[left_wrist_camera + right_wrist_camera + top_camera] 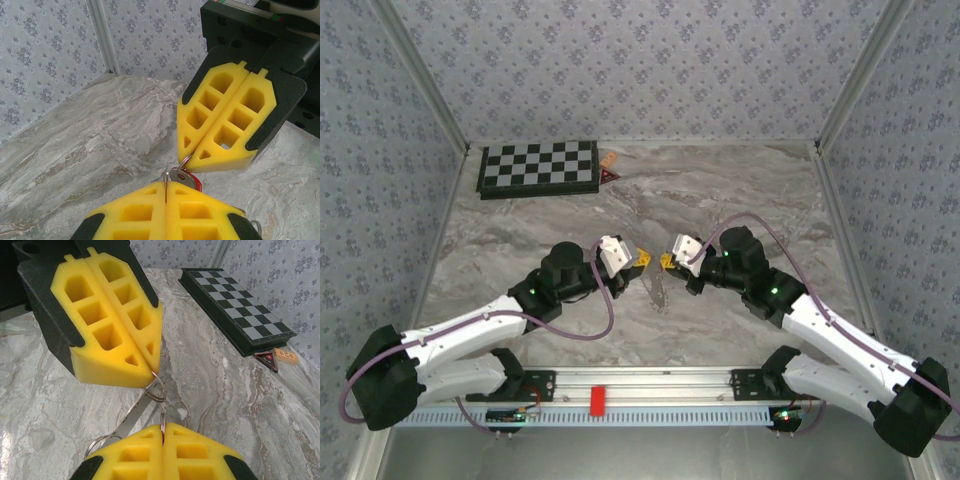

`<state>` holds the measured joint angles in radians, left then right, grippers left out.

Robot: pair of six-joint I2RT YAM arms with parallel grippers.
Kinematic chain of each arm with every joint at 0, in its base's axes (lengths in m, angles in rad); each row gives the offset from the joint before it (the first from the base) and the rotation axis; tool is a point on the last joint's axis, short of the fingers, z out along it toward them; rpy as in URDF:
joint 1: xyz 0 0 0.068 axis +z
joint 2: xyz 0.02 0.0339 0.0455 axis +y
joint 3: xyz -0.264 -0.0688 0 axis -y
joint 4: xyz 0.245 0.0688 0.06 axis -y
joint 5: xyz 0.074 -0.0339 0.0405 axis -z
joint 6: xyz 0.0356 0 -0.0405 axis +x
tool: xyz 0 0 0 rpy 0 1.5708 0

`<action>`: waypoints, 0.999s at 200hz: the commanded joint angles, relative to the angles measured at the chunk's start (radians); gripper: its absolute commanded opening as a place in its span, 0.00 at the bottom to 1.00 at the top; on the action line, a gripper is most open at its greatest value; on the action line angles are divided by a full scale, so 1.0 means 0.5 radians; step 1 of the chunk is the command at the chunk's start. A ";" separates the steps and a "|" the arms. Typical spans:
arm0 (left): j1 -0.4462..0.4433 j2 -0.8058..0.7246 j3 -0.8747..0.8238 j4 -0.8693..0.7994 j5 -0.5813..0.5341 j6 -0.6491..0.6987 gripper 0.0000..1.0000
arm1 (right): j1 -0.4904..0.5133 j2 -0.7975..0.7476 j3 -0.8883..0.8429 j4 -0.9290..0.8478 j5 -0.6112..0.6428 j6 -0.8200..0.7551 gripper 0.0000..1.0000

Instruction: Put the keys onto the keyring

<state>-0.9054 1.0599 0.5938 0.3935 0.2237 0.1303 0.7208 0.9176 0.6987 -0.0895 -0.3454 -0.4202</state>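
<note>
The key [192, 181] is tiny, with a bright red plastic head and a silvery part beside it. It hangs just below the tips of the right tool [193, 154]. The keyring [157, 388] is thin silver wire. A small round loop touches the left tool's tip, a strand runs into the right tool's closed seam, and a longer loop hangs below both tools. Whether the key is threaded on cannot be told.
</note>
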 commanded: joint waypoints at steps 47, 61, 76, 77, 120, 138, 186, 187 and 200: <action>-0.016 -0.032 0.044 0.069 0.041 -0.002 0.00 | 0.018 0.012 0.065 0.024 0.023 -0.008 0.00; -0.014 -0.024 0.050 0.069 0.043 -0.004 0.00 | 0.019 0.001 0.066 0.020 0.038 -0.009 0.00; -0.016 -0.027 0.054 0.060 0.040 -0.005 0.00 | 0.023 -0.002 0.080 0.006 0.060 -0.007 0.00; -0.015 -0.027 0.053 0.060 0.040 -0.006 0.00 | 0.023 -0.005 0.079 0.005 0.061 -0.007 0.00; -0.015 -0.042 0.052 0.059 0.037 -0.004 0.00 | 0.036 -0.005 0.103 -0.036 0.091 -0.039 0.00; -0.017 -0.043 0.049 0.051 0.043 0.000 0.00 | 0.039 -0.012 0.090 -0.036 0.092 -0.043 0.00; -0.018 -0.031 0.060 0.040 0.039 -0.001 0.00 | 0.052 -0.037 0.055 0.018 0.090 -0.039 0.00; -0.018 -0.031 0.059 0.039 0.039 -0.002 0.00 | 0.052 -0.036 0.054 0.019 0.090 -0.038 0.00; -0.018 -0.024 0.064 0.035 0.041 0.000 0.00 | 0.054 -0.035 0.046 0.030 0.081 -0.037 0.00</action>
<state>-0.9054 1.0599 0.5938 0.3923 0.2237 0.1307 0.7387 0.9142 0.7185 -0.0898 -0.3073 -0.4278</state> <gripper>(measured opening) 0.045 0.040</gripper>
